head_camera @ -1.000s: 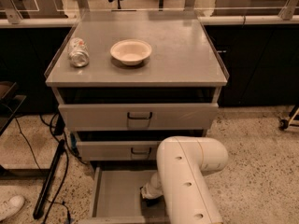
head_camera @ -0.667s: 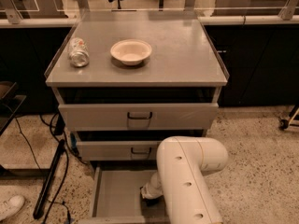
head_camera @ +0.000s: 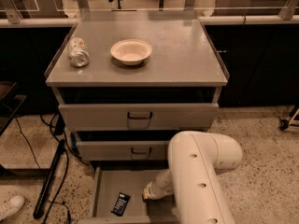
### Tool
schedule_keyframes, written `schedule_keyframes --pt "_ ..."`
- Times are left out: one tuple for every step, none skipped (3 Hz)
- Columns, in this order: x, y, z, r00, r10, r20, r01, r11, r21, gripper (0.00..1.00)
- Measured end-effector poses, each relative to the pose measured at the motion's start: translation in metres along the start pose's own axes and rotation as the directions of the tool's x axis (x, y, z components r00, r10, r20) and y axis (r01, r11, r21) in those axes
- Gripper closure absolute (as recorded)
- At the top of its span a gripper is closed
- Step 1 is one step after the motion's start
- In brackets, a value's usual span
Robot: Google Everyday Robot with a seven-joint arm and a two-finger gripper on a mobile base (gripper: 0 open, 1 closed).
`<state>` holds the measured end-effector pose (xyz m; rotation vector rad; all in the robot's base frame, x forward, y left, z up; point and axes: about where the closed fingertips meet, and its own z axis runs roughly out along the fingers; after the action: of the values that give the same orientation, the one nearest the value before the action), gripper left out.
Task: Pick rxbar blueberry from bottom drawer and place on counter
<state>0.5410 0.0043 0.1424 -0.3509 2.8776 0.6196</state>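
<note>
1. Where the bottom drawer [head_camera: 111, 185] stands pulled open, the bar [head_camera: 121, 204] lies flat on its grey floor, toward the front edge and slightly left of centre, set at a slant.
2. Wrapper is near-black with white print lines; no word on it can be read.
3. Gripper [head_camera: 146, 196] sits low inside the same drawer, just right of the bar and apart from it. Whether it is spread or closed cannot be told; only its pale wrist end with a small dark-and-orange tip shows.
4. Arm [head_camera: 198, 181]: a thick white link rises from the lower edge of the view, bends at a rounded elbow to the right of the drawers, and a thinner link reaches down and left into the drawer.
5. Two upper drawers [head_camera: 140, 116] with dark handles are each slightly ajar.
6. Counter [head_camera: 177, 55] is matte grey with raised edges.
7. On the counter: a crushed silver can [head_camera: 78, 52] at left, its label unreadable, and a cream bowl [head_camera: 131, 51] just right of it, not touching.
</note>
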Motion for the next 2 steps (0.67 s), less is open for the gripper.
schedule_keyframes --pt "0.0 0.0 0.0 1.0 0.0 0.0 0.0 1.0 0.0 1.0" --pt "0.007 -0.005 -0.024 0.999 0.031 0.03 -0.03 0.9994 -0.018 1.0"
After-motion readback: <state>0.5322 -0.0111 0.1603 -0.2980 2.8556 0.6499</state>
